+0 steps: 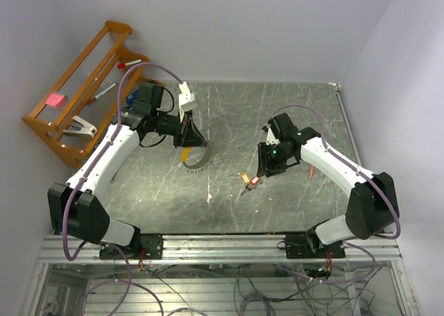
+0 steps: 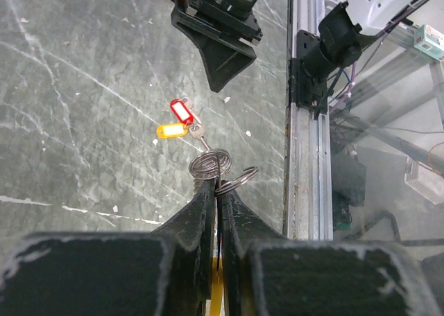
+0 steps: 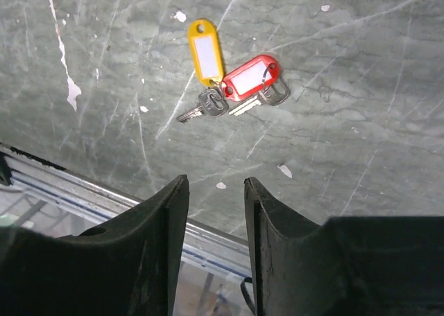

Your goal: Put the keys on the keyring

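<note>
The keys (image 3: 229, 98) lie together on the grey table, two small keys, one with a yellow tag (image 3: 205, 51) and one with a red tag (image 3: 251, 78). They also show in the top view (image 1: 248, 181) and the left wrist view (image 2: 182, 120). My right gripper (image 3: 215, 181) is open and empty, hovering just short of them (image 1: 262, 172). My left gripper (image 2: 218, 181) is shut on the keyring (image 2: 210, 165), a silvery coiled ring with a yellow tag between the fingers. In the top view the ring (image 1: 200, 159) hangs below the left gripper (image 1: 191, 144), well left of the keys.
A wooden rack (image 1: 80, 87) with pens and a pink item stands against the back left wall. A thin red stick (image 1: 312, 170) lies beside the right arm. The aluminium rail (image 1: 222, 245) runs along the table's near edge.
</note>
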Tool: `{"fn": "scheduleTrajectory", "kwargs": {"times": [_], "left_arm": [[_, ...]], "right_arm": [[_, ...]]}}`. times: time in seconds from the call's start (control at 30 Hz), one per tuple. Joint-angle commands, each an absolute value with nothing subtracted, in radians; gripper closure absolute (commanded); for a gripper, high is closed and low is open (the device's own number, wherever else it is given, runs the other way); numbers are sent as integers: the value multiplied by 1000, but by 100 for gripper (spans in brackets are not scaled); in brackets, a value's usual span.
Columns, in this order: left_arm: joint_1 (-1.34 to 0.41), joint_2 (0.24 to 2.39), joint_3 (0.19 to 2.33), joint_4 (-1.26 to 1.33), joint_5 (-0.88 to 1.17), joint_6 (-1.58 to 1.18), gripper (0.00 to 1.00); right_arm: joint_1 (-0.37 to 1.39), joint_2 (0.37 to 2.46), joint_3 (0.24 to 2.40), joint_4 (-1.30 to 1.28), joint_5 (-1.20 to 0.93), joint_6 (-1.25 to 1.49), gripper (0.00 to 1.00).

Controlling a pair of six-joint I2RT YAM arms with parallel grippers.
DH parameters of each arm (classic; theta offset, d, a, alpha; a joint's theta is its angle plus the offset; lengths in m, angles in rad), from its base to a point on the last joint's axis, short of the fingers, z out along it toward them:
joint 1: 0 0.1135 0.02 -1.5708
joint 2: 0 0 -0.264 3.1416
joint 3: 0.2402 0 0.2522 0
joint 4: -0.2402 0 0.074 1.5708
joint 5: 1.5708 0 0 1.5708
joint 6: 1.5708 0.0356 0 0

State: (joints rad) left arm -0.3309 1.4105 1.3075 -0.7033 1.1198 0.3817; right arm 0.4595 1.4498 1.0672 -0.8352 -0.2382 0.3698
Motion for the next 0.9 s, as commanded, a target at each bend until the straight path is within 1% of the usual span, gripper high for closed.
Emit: {"fn": "scheduleTrajectory", "kwargs": {"times": [0.0,0.27,0.37,0.47,0.87], "left_arm": [[-310,1422,1298,-626,1119,314,93],[-304,1426,1292,-617,1104,302,93],[-301,1427,1293,-619,1104,304,93],[-299,1424,1286,-605,1102,294,93],[-290,1427,1289,-602,1095,289,93]], "right_arm": [[460,1471,1066,-832,-192,437,63],[462,1577,1039,-737,-170,441,74],[462,1627,1051,-729,-124,438,75],[462,1656,1059,-714,-123,430,76],[463,1707,1056,-666,-100,417,82]]}}
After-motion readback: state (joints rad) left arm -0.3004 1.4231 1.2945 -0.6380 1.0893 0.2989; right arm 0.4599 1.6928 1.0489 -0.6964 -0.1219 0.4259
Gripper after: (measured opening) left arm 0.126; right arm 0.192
